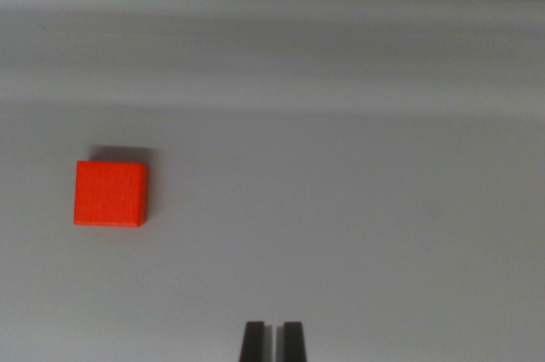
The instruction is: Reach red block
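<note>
Approach step, I judge. Small red square block sits left of frame centre on pale grey tabletop. Dark claw, bottom centre, narrow, empty. Next: I shift claw leftward and forward.

red block, square, flat on white surface, wrist view's left

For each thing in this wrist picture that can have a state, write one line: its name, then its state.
Block: lying flat on the white surface, untouched, at the wrist view's left, apart from the tool.
Tool: at the bottom edge, fingertips close together with a narrow gap, holding nothing.
Surface: bare apart from the block.
</note>
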`<state>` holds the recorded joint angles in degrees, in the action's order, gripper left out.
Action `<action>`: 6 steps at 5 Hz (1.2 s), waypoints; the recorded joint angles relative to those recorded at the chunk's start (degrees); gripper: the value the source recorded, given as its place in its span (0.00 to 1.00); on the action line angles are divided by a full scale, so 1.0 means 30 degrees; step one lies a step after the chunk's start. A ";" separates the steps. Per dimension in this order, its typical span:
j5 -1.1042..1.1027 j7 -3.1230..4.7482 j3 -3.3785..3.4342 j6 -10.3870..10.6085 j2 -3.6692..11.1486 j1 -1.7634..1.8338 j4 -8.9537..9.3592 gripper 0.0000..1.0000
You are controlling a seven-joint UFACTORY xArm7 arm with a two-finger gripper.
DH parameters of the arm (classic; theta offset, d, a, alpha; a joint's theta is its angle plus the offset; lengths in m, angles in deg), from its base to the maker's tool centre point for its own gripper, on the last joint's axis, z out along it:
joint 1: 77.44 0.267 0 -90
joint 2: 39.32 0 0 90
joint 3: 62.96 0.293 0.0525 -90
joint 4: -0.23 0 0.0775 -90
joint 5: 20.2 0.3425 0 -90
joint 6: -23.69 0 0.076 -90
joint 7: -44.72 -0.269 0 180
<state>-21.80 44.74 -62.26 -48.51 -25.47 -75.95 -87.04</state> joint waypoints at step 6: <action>0.0088 0.0217 0.0445 0.2655 0.1904 0.0417 0.0669 0.00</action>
<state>-21.53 45.39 -60.93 -40.55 -19.76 -74.70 -85.04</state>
